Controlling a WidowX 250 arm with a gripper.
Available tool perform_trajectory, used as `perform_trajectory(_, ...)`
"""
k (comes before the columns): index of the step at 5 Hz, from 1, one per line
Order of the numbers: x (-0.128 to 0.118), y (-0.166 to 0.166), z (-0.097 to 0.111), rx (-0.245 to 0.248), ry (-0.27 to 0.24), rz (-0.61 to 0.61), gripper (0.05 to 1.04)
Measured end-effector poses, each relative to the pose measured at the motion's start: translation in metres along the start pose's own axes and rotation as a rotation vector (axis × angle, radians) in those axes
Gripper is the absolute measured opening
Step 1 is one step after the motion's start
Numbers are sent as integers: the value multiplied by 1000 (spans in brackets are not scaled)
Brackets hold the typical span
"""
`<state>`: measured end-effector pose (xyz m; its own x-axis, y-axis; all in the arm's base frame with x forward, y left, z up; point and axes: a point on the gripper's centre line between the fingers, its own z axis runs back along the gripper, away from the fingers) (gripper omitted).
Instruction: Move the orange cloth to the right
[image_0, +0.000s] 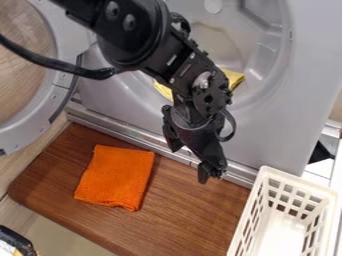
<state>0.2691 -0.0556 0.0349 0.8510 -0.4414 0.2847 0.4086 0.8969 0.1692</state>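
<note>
Camera view shows the orange cloth (117, 177) at seven o'clock on the wooden board (190, 215), the gripper (189, 165) hanging toward the cloth's three o'clock with fingers spread apart, and the white basket (300, 182) farther out, between three and four.

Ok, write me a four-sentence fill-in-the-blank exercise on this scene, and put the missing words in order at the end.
The cloth on the brown board is coloured ____.
The white basket stands to the ____ of that cloth in the picture.
Inside the grey machine, partly behind the arm, is something coloured ____.
The machine's round door is ____, not closed.

Missing words: orange; right; yellow; open.
</note>
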Motion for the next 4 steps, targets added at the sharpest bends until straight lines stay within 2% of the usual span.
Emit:
perform_trajectory(1,-4,-1,-4,-7,20,4,1001)
perform_trajectory(2,-19,14,-9,3,42,73,1001)
perform_trajectory(4,-53,58,-18,69,49,254,1001)
